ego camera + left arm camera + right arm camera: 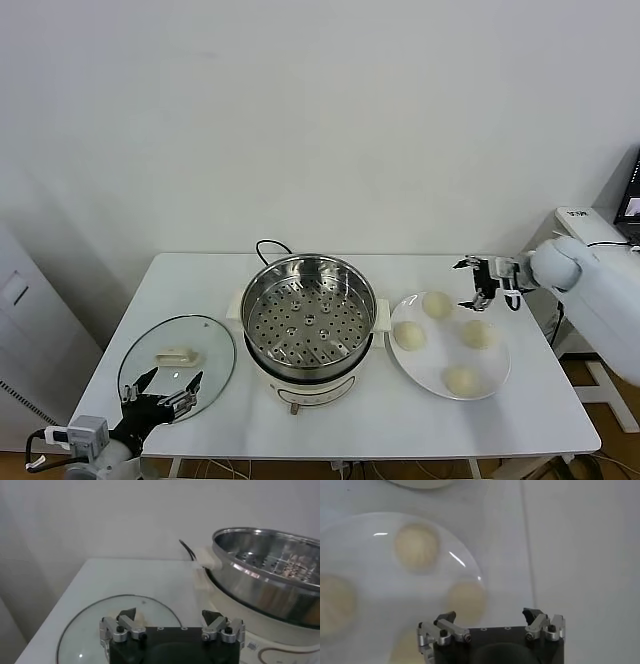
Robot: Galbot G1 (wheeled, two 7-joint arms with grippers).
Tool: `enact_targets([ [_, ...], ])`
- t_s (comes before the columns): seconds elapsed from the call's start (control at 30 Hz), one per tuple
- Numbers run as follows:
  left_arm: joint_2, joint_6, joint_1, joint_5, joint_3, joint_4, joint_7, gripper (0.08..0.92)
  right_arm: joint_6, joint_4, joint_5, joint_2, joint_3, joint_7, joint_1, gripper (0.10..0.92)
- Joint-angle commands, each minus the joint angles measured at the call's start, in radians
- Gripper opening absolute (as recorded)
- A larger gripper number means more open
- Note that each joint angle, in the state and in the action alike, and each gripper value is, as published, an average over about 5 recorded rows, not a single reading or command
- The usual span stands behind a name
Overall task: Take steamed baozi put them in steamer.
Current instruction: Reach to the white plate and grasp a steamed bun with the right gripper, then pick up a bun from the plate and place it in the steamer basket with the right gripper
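Two grippers stand released. Low at the table's near-left corner, the left gripper point(160, 385) hovers over the round glass lid point(205, 345), well away from the buns. Centre, the shiny steel steamer point(310, 310) sits empty. Four cream-white baozi point(478, 334) lie on the flat white plate point(425, 375), just below and left of the right gripper point(482, 283), clearly the nearer arm.

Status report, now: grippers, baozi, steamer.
Right gripper open above plate; left gripper open over lid. Four baozi plated. Steamer uncovered, unobstructed.
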Motion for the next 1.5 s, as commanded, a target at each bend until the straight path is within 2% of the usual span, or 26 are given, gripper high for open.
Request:
enact_targets([
  [0.03, 0.000, 0.003, -0.001, 0.005, 0.000, -0.006, 0.000, 0.823, 0.015, -0.176, -0.012, 0.129, -0.156, -0.095, 0.147, 0.823],
  [0.27, -0.003, 0.004, -0.001, 0.004, 0.001, -0.010, -0.001, 0.823, 0.016, -0.257, -0.105, 0.201, -0.143, -0.072, 0.124, 0.823],
  [0.67, 0.002, 0.007, -0.010, 0.001, 0.006, -0.007, 0.000, 0.823, 0.021, -0.323, -0.176, 0.246, -0.082, -0.024, 0.070, 0.816],
  [0.9, 0.002, 0.008, -0.012, 0.000, 0.006, -0.009, 0.001, 0.823, 0.021, -0.329, -0.188, 0.258, -0.060, -0.024, 0.052, 0.713],
  [1.17, -0.002, 0.010, -0.016, -0.001, 0.007, -0.013, 0.000, 0.823, 0.019, -0.310, -0.209, 0.258, -0.052, -0.016, 0.043, 0.509],
  [1.37, -0.007, 0.010, -0.015, -0.004, 0.003, -0.018, -0.004, 0.823, 0.020, -0.261, -0.213, 0.237, -0.071, -0.026, 0.051, 0.487],
  [1.5, -0.016, 0.011, -0.011, -0.005, 0.002, -0.024, -0.009, 0.823, 0.012, -0.189, -0.163, 0.196, -0.126, -0.042, 0.082, 0.484],
])
